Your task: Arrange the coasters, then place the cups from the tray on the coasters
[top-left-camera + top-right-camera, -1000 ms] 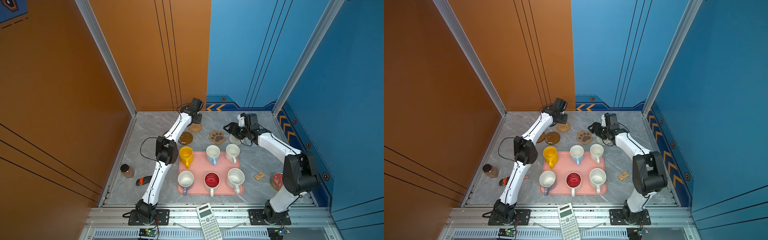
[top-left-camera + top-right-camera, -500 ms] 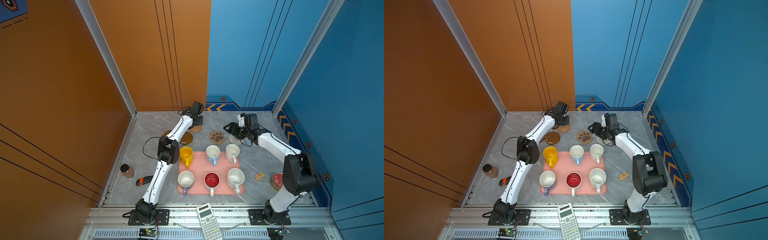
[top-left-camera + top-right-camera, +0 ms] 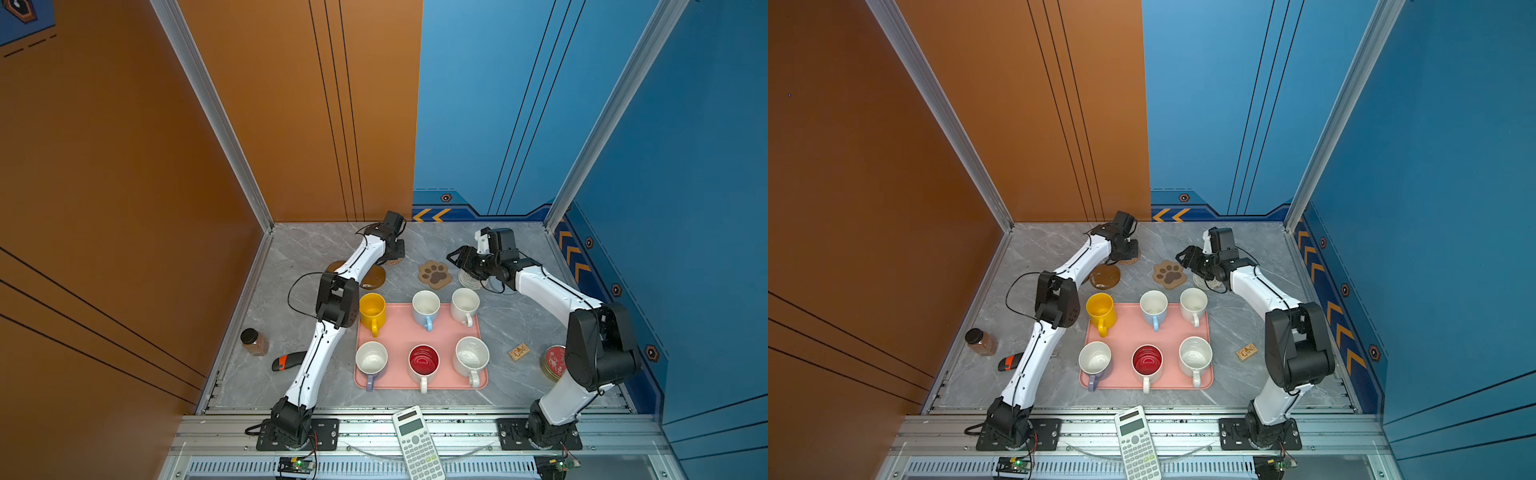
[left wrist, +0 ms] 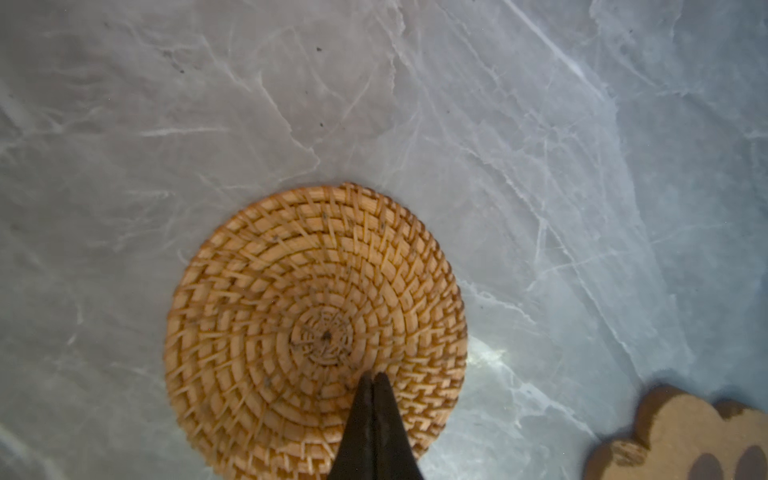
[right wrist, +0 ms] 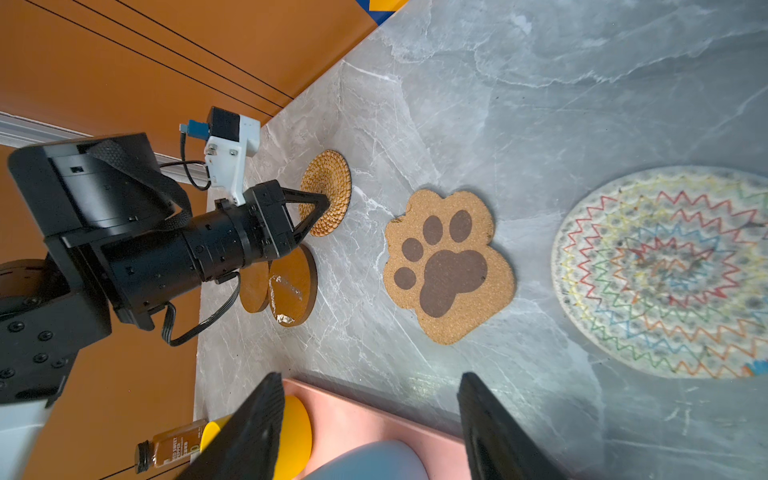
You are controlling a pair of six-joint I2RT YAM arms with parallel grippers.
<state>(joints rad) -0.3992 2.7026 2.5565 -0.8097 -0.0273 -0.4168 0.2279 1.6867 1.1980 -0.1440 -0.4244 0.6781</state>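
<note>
My left gripper (image 4: 373, 376) is shut, with its tips resting on the tan woven coaster (image 4: 291, 291) at the back of the table (image 3: 394, 261). Two dark brown discs (image 5: 293, 286) overlap beside that coaster. The paw coaster (image 3: 434, 274) and a white woven round (image 3: 469, 279) lie to the right. My right gripper (image 5: 369, 378) hangs open and empty above the table between them and the pink tray (image 3: 399, 332). On the tray stand several cups, among them a yellow one (image 3: 372, 307) and a red-inside one (image 3: 423, 360).
A spice jar (image 3: 253, 341) and a black-and-orange object (image 3: 289, 360) lie at the left. A small wooden block (image 3: 518, 352) and a red-lidded tin (image 3: 555, 361) sit at the right. A calculator (image 3: 415, 440) rests on the front rail.
My left gripper came down onto the tan woven coaster and its jaws went shut. The right arm has not moved.
</note>
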